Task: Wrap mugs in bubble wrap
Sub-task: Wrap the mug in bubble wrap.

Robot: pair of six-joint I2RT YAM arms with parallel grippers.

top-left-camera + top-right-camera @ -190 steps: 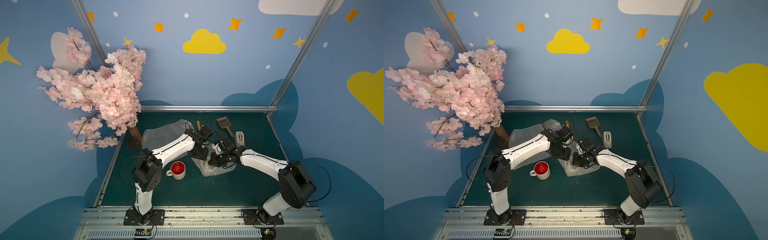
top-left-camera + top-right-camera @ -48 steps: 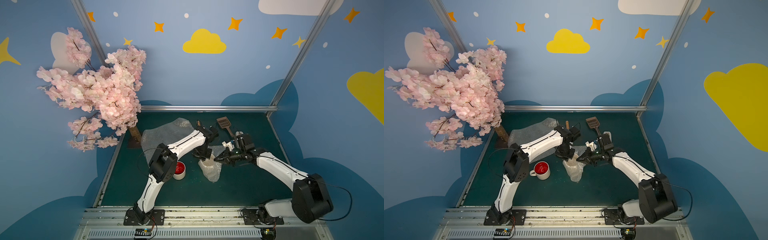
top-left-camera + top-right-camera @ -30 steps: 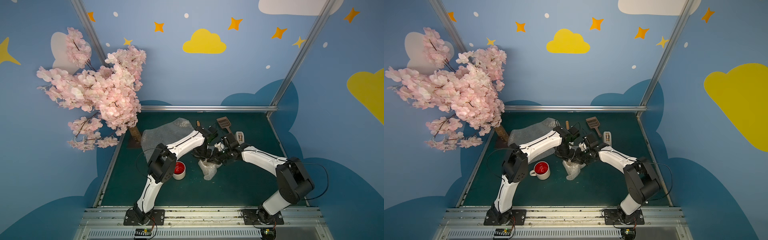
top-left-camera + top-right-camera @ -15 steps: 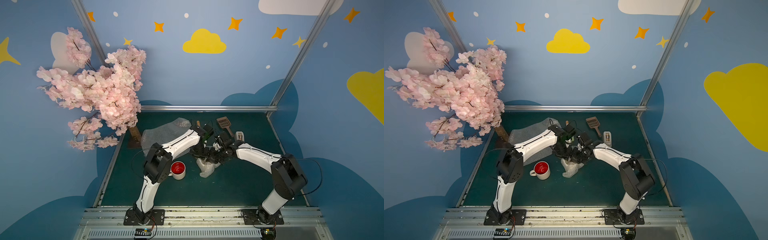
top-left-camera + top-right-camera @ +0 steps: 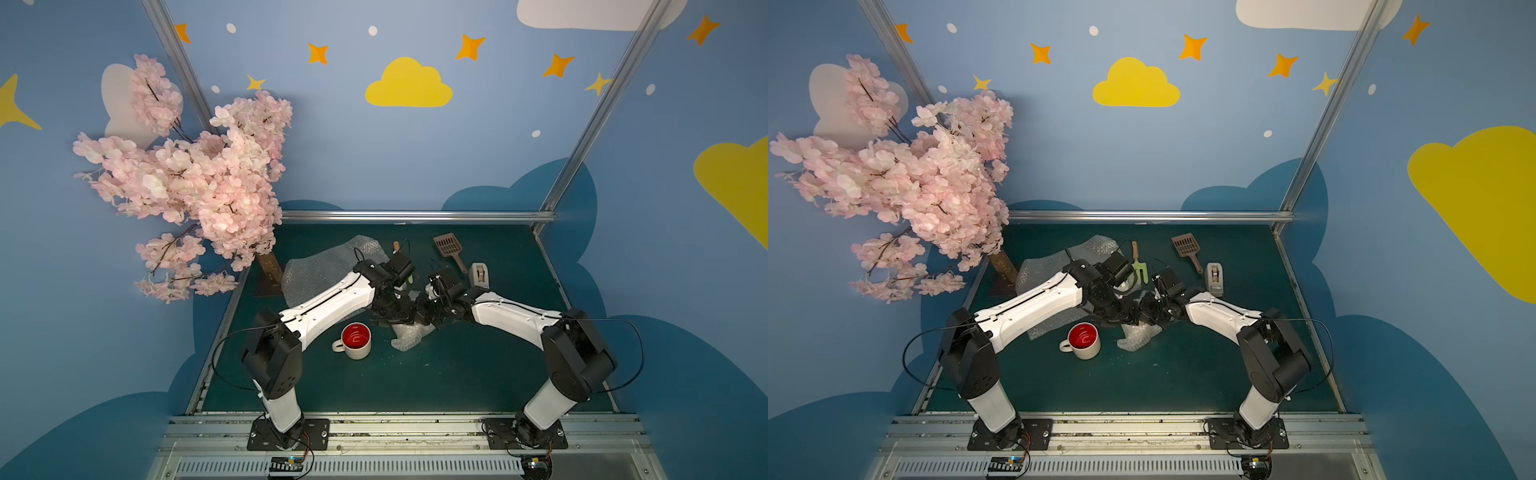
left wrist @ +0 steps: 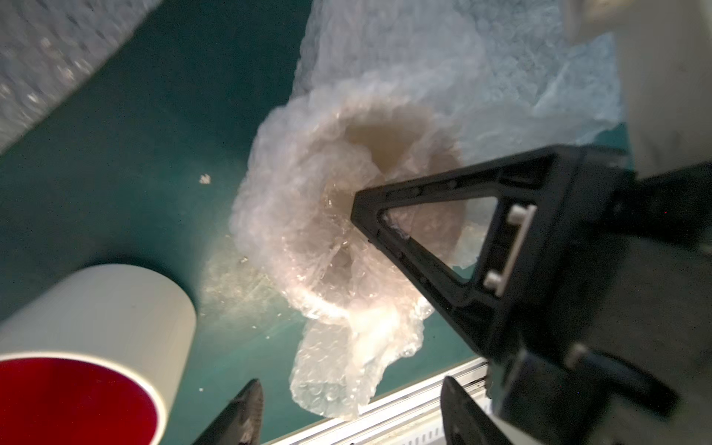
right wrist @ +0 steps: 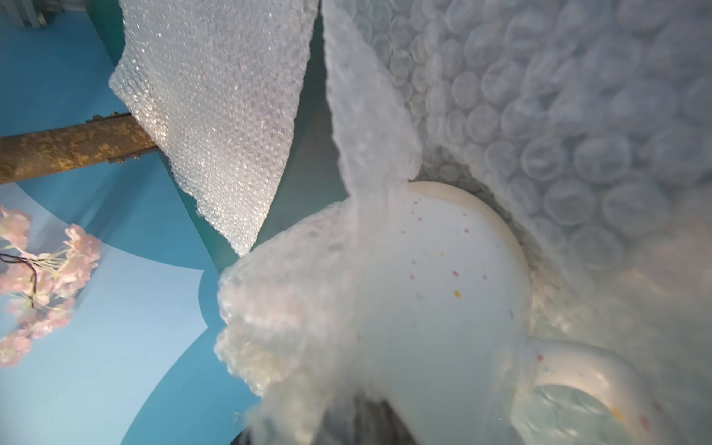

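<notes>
On the green table (image 5: 415, 374), read with 12 o'clock at the far wall, the cream mug (image 7: 435, 289) sits near the centre, bundled in bubble wrap (image 5: 409, 336) whose loose tail trails toward 6 o'clock. In the right wrist view the mug's speckled wall and loop handle are bare, while the wrap covers the rest. Both grippers meet over this bundle at its 12 o'clock edge. The left gripper (image 6: 350, 389) comes in from 9 o'clock. Its two fingers stand well apart and grip nothing, and the wrap's tail is visible through the gap. The right gripper (image 5: 422, 313) comes in from 3 o'clock with its fingers (image 6: 443, 188) closed, the tip pressed into the crumpled wrap at the mug's mouth. A fold of wrap runs down into its tips in the right wrist view, so it seems to be pinching the sheet. The red mug (image 5: 356, 341) stands upright and unwrapped just beside the bundle at 9 o'clock, its handle pointing to 9 o'clock. The second sheet (image 5: 320, 270) lies at 10 o'clock, partly under the left arm. Its far corner is near the trunk of the blossom tree (image 5: 195, 187). A brown scoop (image 5: 449, 249) lies at 1 o'clock, a tape dispenser (image 5: 480, 274) at 2 o'clock, and a green hand fork (image 5: 1140, 266) at 12 o'clock, just beyond the left wrist.
</notes>
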